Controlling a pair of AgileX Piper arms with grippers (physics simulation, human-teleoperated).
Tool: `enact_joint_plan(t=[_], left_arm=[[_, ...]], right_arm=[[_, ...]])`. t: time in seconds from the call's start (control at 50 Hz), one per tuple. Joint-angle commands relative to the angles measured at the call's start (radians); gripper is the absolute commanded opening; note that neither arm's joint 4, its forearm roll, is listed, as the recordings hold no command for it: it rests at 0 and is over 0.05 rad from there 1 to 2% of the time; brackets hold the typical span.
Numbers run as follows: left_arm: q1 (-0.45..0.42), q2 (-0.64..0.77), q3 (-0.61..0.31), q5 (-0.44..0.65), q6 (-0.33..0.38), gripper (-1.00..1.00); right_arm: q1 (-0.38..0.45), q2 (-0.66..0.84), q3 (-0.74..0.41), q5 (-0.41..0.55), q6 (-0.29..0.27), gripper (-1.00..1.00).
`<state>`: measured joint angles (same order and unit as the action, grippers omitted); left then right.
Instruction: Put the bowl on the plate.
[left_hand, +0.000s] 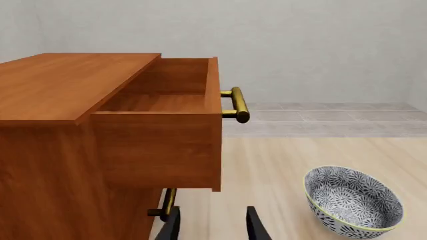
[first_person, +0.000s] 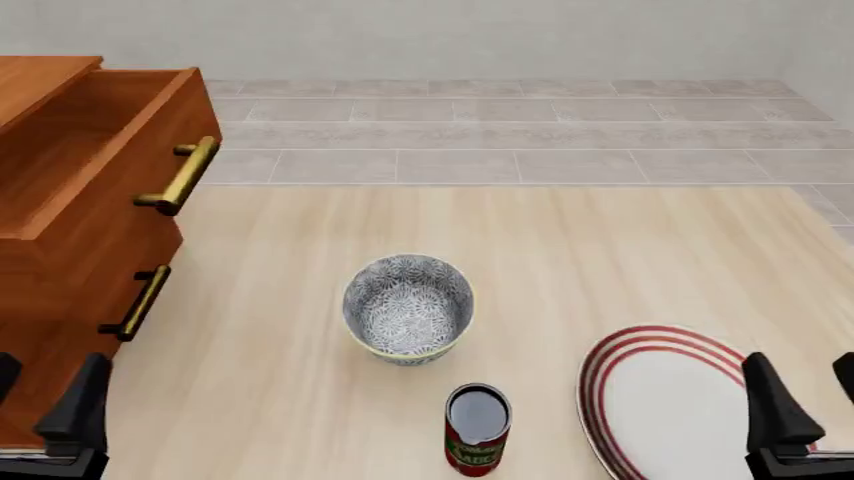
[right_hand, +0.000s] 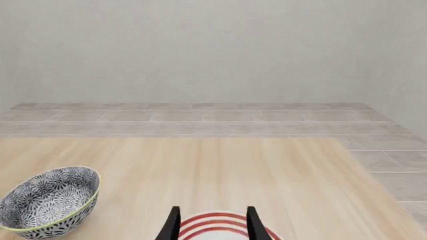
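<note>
— Anything done yet?
— No. The blue-grey floral deep bowl (first_person: 408, 306) sits on the table, ahead-left of the right gripper (first_person: 798, 410), whose fingers are parted, empty, over the red-ringed white plate (first_person: 667, 400).

A can (first_person: 477, 429) is standing between the bowl (first_person: 408, 306) and plate (first_person: 667, 400), partly blocking the near path. The open drawer (first_person: 100, 170) is crowding the left side.
</note>
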<state>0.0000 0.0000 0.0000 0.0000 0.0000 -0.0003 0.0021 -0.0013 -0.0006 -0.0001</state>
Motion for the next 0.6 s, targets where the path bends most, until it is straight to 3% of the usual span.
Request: enact_joint_plan(t=[0.02,0.28,0.4,0.42,0.6], left_arm=[[0.000,0.000,0.000,0.000,0.000,1.00],[0.000,0.000,0.000,0.000,0.000,1.00],[0.000,0.000,0.000,0.000,0.000,1.00],[0.000,0.000,0.000,0.000,0.000,1.00],[0.000,0.000,0.000,0.000,0.000,1.00]], right_arm=[[0.000,0.012,-0.004,-0.006,-0.002,1.00],[0.028,0.095,-0.045,-0.018,-0.008,1.00],[0.050,0.289,-0.131,-0.127,-0.008,1.00],[0.101,0.411,-0.248,-0.145,-0.027,1.00],[0.166,0.535,-0.304,-0.186,-0.039,1.00]])
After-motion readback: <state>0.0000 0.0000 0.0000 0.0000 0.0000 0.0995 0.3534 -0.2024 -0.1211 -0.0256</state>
